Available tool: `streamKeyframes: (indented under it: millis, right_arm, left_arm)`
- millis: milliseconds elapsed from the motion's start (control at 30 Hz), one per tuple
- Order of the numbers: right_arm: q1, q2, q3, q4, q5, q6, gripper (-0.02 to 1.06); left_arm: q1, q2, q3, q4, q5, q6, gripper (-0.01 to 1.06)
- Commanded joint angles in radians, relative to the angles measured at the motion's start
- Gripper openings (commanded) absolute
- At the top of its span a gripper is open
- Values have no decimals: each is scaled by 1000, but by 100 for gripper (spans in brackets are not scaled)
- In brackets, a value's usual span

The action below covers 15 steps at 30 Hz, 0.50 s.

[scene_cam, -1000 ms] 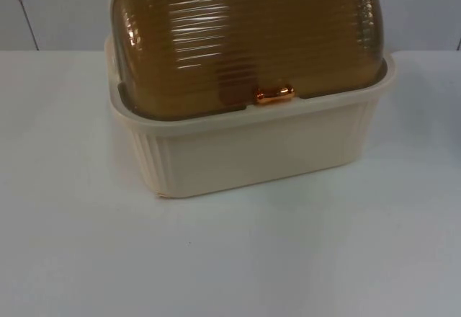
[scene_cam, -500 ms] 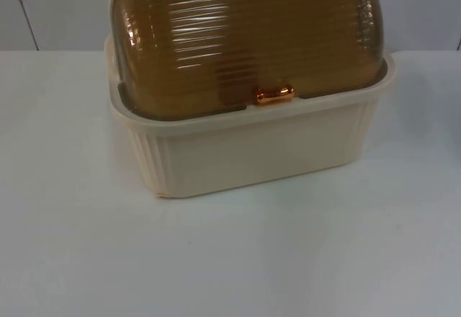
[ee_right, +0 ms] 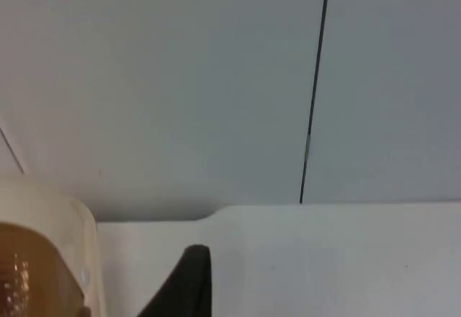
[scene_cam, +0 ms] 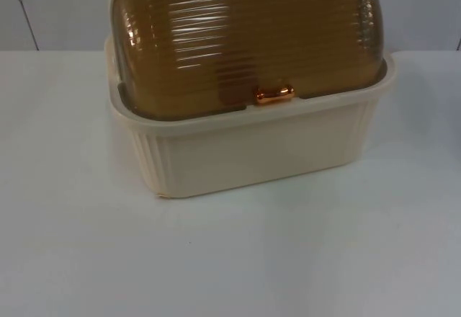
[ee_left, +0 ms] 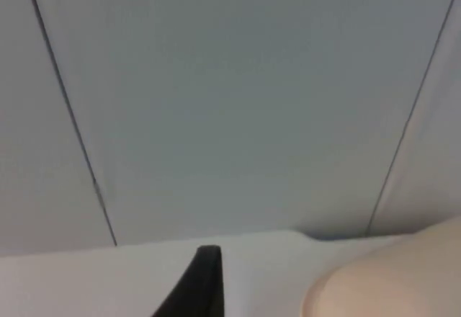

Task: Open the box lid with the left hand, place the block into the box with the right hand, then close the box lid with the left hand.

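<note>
Sitting shut, ribbed amber lid [scene_cam: 245,36] on cream box [scene_cam: 252,151], top cropped; both pincers' spread unclear

L gripper [ee_left: 205,288], R gripper [ee_right: 191,281] low, level.

left fingertip [ee_left: 204,281]: black, matte, narrow wedge w/ squared-off tip, widens toward base. right fingertip [ee_right: 189,277]: same black, matte, tip a bit rounder, also widens toward base. no markings or screws seen on either.
</note>
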State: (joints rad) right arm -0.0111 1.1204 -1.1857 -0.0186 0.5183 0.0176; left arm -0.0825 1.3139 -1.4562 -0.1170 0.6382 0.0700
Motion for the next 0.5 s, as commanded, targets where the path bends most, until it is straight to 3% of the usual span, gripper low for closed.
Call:
streamKeyframes:
  millis: [0,267,467]
  right_arm:
    - [-4,-9,-6,-12,23,-12,104]
    - [-4,-72,-6,-12,40,21,104]
    - [-4,-241,22,-12,80,37,104]
  left_arm:
    - [4,-7,-4,12,27,1,104]
    - [4,-110,-4,24,12,4,104]
    - [4,-308,31,153,59,4,104]
